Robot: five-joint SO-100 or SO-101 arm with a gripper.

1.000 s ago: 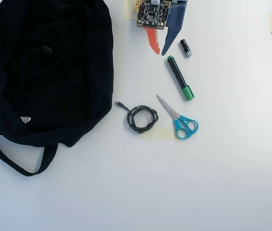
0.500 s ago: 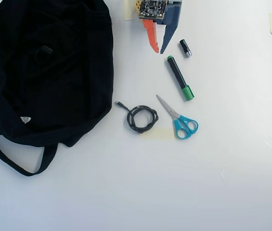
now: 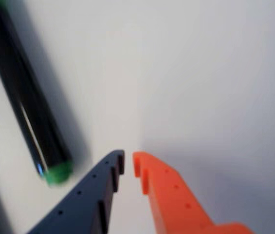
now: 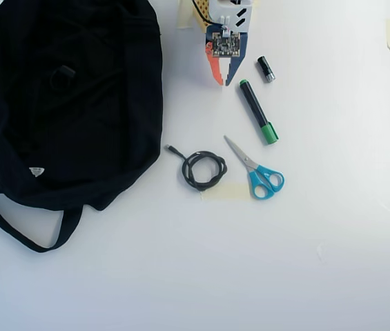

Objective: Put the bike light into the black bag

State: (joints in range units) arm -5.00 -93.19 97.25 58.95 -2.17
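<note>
In the overhead view the black bag fills the left side, its strap looping toward the bottom left. The bike light, a small black block with a loop strap, rests on the bag's dark fabric near its upper middle. My gripper is at the top centre, well right of the bag and apart from the light. Its orange and blue fingers are closed together with nothing between them. In the wrist view the gripper points at bare white table, its tips nearly touching.
A black marker with green ends lies just right of the gripper, and also shows in the wrist view as the marker. A short black battery, blue-handled scissors and a coiled black cable lie nearby.
The gripper's fingers were nearly closed a second ago and still are. The arm has shifted slightly at the top centre. Nothing on the table has moved.
</note>
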